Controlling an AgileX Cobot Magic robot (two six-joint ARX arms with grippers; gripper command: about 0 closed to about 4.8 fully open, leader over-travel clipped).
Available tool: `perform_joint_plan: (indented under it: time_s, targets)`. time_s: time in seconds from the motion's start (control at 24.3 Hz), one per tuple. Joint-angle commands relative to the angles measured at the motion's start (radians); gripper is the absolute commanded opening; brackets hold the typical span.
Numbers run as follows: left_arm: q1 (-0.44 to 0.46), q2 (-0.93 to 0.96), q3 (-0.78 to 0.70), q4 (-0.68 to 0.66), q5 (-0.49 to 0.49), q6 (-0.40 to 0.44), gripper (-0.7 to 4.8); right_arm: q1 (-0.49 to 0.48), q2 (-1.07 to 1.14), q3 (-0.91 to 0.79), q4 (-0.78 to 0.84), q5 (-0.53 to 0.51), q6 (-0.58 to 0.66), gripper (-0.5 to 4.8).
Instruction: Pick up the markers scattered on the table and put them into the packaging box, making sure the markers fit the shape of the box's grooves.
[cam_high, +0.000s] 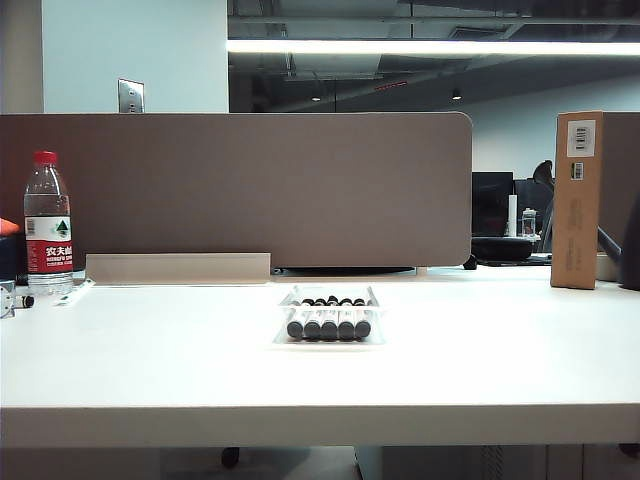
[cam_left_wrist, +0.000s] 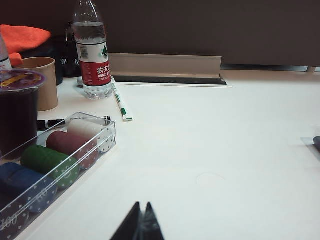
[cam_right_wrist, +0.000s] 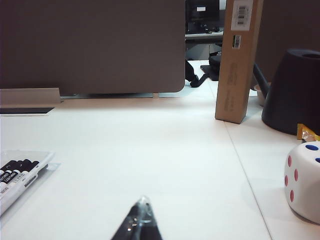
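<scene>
White markers (cam_high: 329, 319) boxed – both grippers closed, wrist-views only.

White-barrelled black-capped markers (cam_high: 329, 322) side by side in the shallow clear plastic packaging box (cam_high: 284, 336) mid-table (cam_high: 150, 370), clear plastic water bottle (cam_high: 47, 224) far left, tall brown cardboard box (cam_high: 577, 200) far right, grey partition panel (cam_high: 240, 190) behind.

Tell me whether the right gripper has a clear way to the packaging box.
Probably yes. In the right wrist view the shut right gripper sits well above bare table, and nothing lies between it and the packaging box holding the markers. The left gripper is shut too, well off.
</scene>
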Motion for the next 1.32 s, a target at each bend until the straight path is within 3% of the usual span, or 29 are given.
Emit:
perform_joint_plan:
  time_s: [0.04, 1.32]
  targets:
    - [0.000, 0.000, 0.004, 0.006, 0.000, -0.003, -0.02, 0.000, -0.001, -0.005, 0.014, 0.003, 0.001, -0.05]
    - [-0.001, 0.000, 0.004, 0.006, 0.000, -0.003, -0.02, 0.000, -0.001, -0.005, 0.014, 0.025, -0.006, -0.05]
